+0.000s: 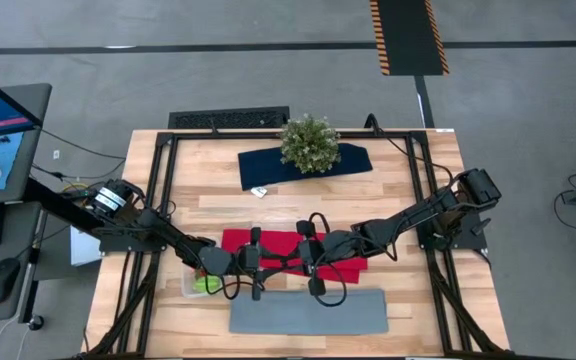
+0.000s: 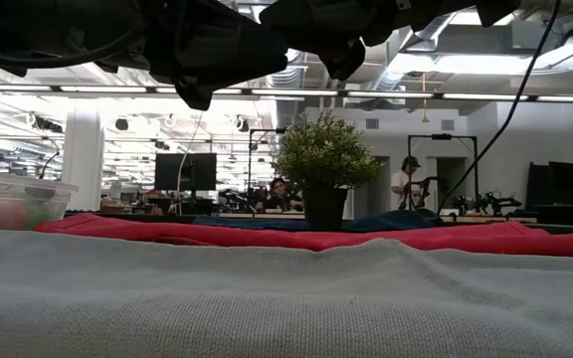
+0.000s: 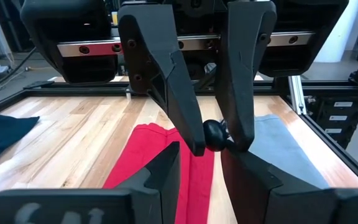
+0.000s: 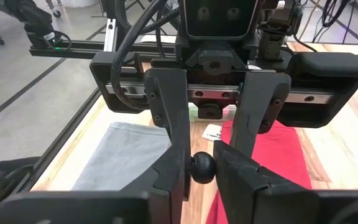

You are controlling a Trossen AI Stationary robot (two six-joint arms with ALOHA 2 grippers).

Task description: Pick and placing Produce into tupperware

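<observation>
Wrist views alone show both end effectors, left and right, pinching one dark berry above the red cloth.

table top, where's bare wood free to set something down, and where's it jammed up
Bare wood lies between the red cloth and the navy cloth, and along the table's right side beside the grey mat. The middle front is crowded: the left gripper and right gripper meet there, by the tupperware.
</observation>
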